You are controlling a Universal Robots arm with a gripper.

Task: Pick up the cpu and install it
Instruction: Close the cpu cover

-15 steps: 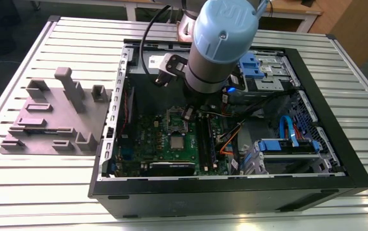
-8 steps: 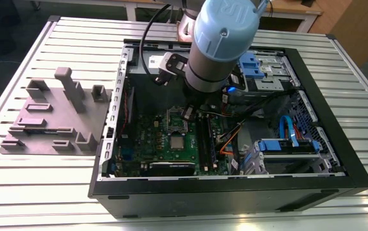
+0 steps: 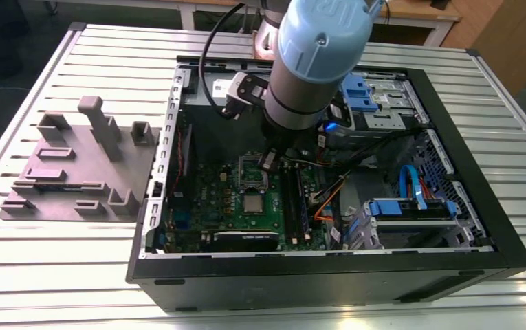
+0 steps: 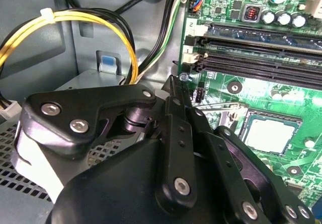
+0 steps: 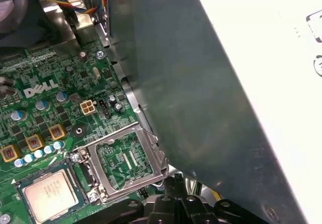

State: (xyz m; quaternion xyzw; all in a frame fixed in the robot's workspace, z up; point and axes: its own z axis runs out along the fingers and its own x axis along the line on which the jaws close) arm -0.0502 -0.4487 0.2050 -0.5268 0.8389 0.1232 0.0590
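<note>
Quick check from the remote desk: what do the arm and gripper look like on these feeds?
The arm is a thick silver-grey cylinder with a pale blue joint cap, and a black cable loops beside it. In the second wrist view the gripper is matte black, built of flat linkage bars joined by silver screws.

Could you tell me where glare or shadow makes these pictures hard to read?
First wrist view: one corner is blown out white, and the case wall is dim; the cpu reads clearly. Second wrist view: the dark gripper hides much. Exterior view: the case interior is shadowed.
</note>
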